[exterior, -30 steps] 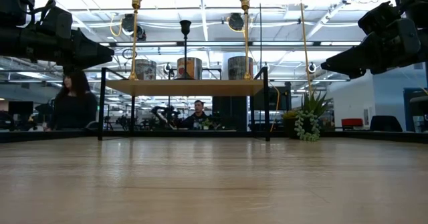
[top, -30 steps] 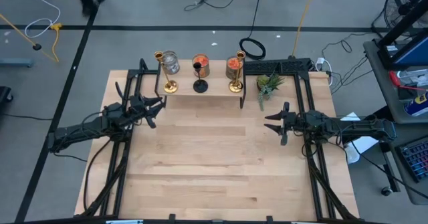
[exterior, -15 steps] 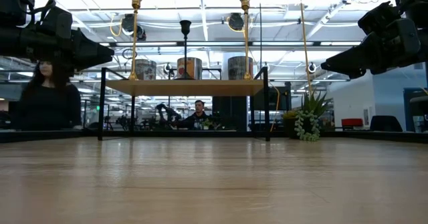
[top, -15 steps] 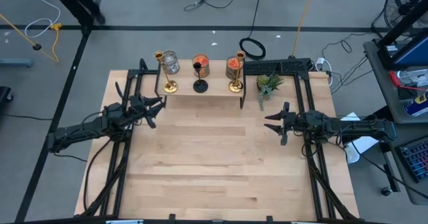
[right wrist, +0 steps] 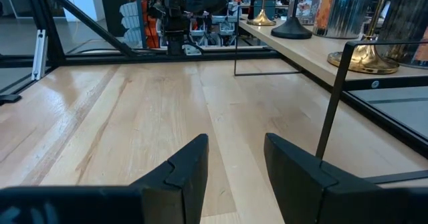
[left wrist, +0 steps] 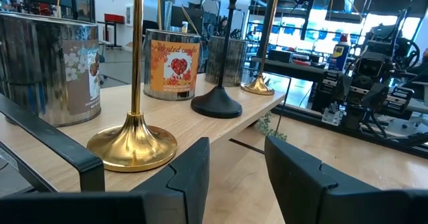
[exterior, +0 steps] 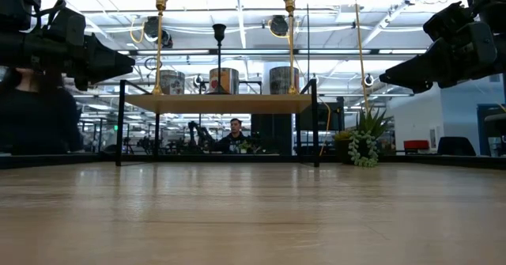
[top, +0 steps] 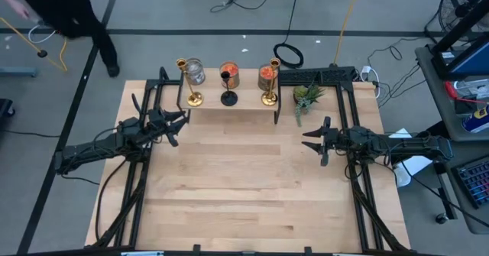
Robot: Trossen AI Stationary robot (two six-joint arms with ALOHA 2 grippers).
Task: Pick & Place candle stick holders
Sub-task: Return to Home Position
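Note:
Three candle stick holders stand on their round bases on a raised wooden shelf (top: 229, 107) at the table's far edge. One gold holder (top: 194, 98) is on the left, the black one (top: 228, 98) in the middle and the other gold one (top: 269, 98) on the right. My left gripper (top: 177, 128) hovers open and level just near and left of the shelf. Its wrist view shows the nearest gold base (left wrist: 132, 140) and the black base (left wrist: 216, 105). My right gripper (top: 307, 140) hovers open at the table's right, pointing left, with nothing between its fingers (right wrist: 190, 164).
Three candle jars (top: 195, 72) (top: 230, 74) (top: 267, 74) stand on the shelf behind the holders. A small green plant (top: 306, 95) sits right of the shelf. Black frame rails (top: 348, 111) run along both table sides. A person (top: 69, 11) stands beyond the far left corner.
Both arms have kept still and nothing on the table has moved. Only the person beyond the table's far edge has walked toward the left.

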